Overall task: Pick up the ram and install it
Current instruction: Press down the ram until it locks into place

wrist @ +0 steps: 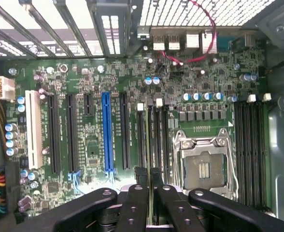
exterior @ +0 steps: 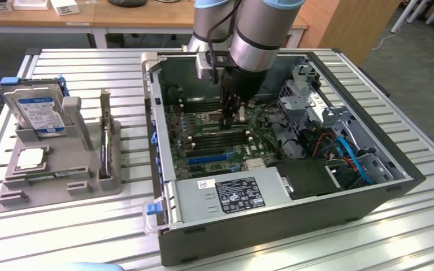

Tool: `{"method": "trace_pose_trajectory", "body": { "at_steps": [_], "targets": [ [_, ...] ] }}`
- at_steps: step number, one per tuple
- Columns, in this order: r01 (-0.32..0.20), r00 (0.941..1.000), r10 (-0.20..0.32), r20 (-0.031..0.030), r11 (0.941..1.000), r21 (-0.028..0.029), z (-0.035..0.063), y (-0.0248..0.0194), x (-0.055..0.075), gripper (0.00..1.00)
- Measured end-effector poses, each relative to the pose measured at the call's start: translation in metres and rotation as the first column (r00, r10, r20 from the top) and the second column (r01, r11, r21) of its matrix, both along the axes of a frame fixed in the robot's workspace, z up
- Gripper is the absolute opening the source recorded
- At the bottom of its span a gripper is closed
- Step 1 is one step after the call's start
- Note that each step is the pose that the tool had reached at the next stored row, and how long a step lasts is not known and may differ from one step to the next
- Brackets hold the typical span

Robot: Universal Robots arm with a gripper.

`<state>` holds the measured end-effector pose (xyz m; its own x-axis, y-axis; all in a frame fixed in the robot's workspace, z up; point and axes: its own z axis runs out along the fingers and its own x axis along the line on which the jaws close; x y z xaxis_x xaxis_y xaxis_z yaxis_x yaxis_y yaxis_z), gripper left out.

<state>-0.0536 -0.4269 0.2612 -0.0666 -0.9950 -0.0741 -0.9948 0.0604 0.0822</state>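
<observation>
- The gripper (exterior: pixel 232 116) hangs low inside the open computer case (exterior: pixel 202 237), just over the motherboard (exterior: pixel 209 144), with the arm (exterior: pixel 259 34) rising above it.
- In the wrist view its two black fingers (wrist: pixel 132 203) stand close together, pinched on the top edge of a thin upright board between them: the ram (wrist: pixel 150 145), seen edge-on.
- The ram stands upright along one of the dark memory slots (wrist: pixel 141 140) beside the CPU socket (wrist: pixel 205 166); whether it is fully seated in the slot I cannot tell.
- The CPU socket is bare, its metal frame lying flat; a second bank of dark memory slots (wrist: pixel 250 150) runs along its far side.
- On the other side of the ram lie the long expansion slots: a blue slot (wrist: pixel 106 133), black ones, and a white slot (wrist: pixel 33 128).
- A red cable (wrist: pixel 200 53) loops near the rear ports, well apart from the fingers.
- Close around the gripper in the exterior view: the metal drive cage (exterior: pixel 307 93) and blue cables (exterior: pixel 352 158) toward the exterior view's right, and the power supply (exterior: pixel 232 195) at the case's near end.
- Outside the case, on the exterior view's left, a grey holder (exterior: pixel 51 192) on the slatted table (exterior: pixel 66 237) carries a blue-labelled hard drive (exterior: pixel 36 110) upright and a square silver CPU chip (exterior: pixel 32 158) lying flat.
</observation>
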Motion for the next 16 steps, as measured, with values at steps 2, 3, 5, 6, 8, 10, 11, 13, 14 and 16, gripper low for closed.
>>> {"method": "trace_pose_trajectory", "body": {
  "at_steps": [2, 3, 5, 6, 8, 10, 11, 13, 14, 16],
  "targets": [
    [0.000, 1.0000, 0.000, -0.0003, 1.0000, 0.0001, 0.0000, 0.0000, 0.0034, 0.14],
    [0.000, 1.0000, 0.000, -0.0006, 1.0000, 0.0000, 0.0000, 0.0000, 0.0052, 0.14],
    [0.000, 1.0000, 0.000, -0.0030, 1.0000, 0.0001, -0.0001, 0.0000, 0.0078, 0.14],
    [0.000, 1.0000, 0.000, -0.0053, 1.0000, 0.0000, -0.0001, 0.0000, 0.0084, 0.14],
    [0.000, 0.9999, 0.000, -0.0154, 1.0000, -0.0006, -0.0001, 0.0001, 0.0089, 0.14],
    [0.000, 0.9995, 0.000, -0.0310, 1.0000, -0.0010, 0.0001, 0.0000, 0.0091, 0.14],
    [0.000, 0.9994, 0.000, -0.0334, 1.0000, -0.0011, 0.0001, 0.0000, 0.0090, 0.14],
    [0.000, 0.9994, 0.000, -0.0334, 1.0000, -0.0008, 0.0000, 0.0000, 0.0090, 0.14],
    [0.000, 0.9994, 0.000, -0.0335, 1.0000, -0.0008, 0.0000, 0.0000, 0.0091, 0.14],
    [0.000, 0.9994, 0.000, -0.0334, 1.0000, -0.0008, 0.0000, 0.0000, 0.0091, 0.14]
  ]
}}
